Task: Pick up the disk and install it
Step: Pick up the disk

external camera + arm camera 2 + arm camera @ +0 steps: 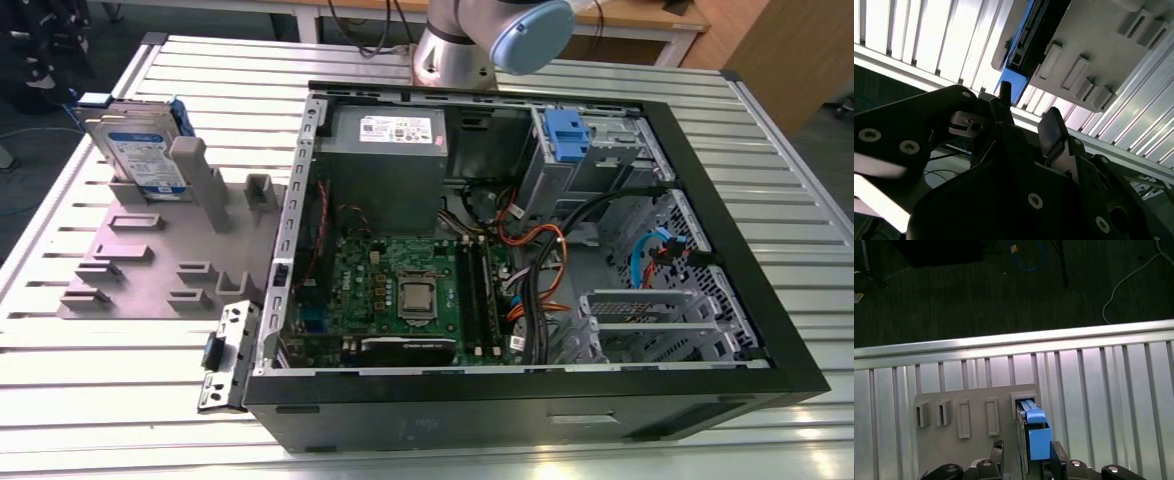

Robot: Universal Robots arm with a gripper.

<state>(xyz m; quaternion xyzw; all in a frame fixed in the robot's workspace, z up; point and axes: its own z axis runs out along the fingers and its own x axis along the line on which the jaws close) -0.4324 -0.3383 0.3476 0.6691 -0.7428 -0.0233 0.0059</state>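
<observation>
Tool (1027, 446) open, disk (1035, 432) upright in its holder.

In the first wrist view the disk shows edge-on, blue bracket uppermost, in an end slot of the grey holder (969, 440), lined up between the tool's two spread fingers (999, 450); nothing is clamped. The second wrist view shows the tool (1028, 102) from behind, its fingertips apart, with the disk's blue end (1015, 80) just past them. The exterior view gives what the wrist views lack: the disk's (140, 150) labelled face, the holder (147, 260) on the slatted desk (107, 380) beside the open PC case (534, 400), and the arm (494, 40) behind the case.
</observation>
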